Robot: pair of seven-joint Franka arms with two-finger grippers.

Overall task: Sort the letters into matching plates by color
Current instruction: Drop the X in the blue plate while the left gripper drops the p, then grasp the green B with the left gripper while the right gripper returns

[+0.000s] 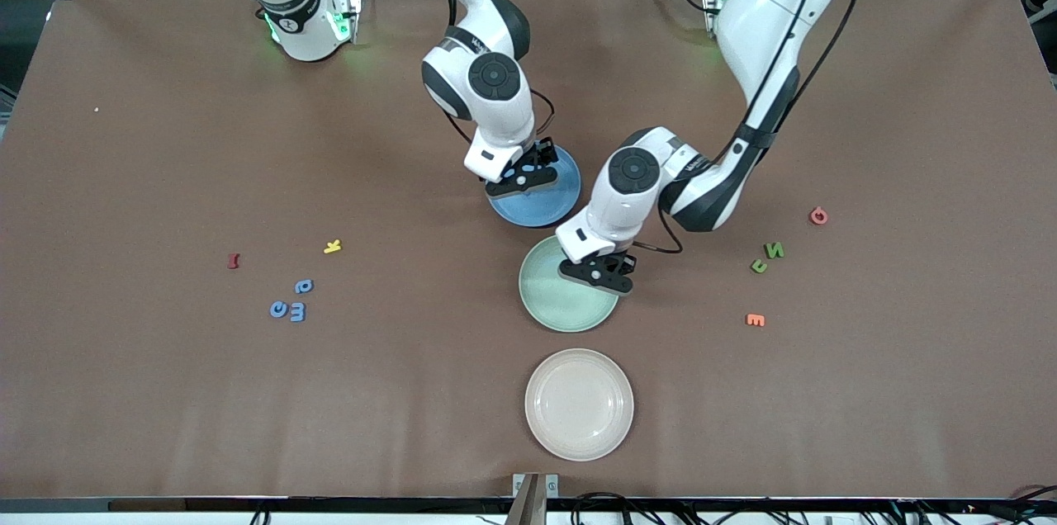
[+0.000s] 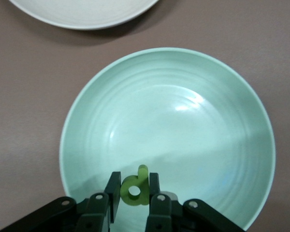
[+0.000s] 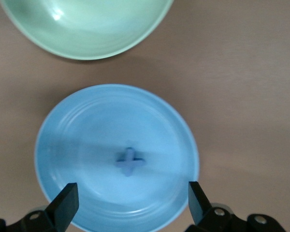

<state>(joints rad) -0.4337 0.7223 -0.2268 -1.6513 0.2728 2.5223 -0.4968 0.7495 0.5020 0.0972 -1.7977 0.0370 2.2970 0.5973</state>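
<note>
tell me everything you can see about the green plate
The green plate is round, shallow and pale mint, matte with soft sheen and faint concentric rings inside. It sits flat on the brown table between the blue plate and the cream plate, close to the blue one. Nothing lies in it yet. The left gripper hovers over its edge, shut on a green letter.
</note>
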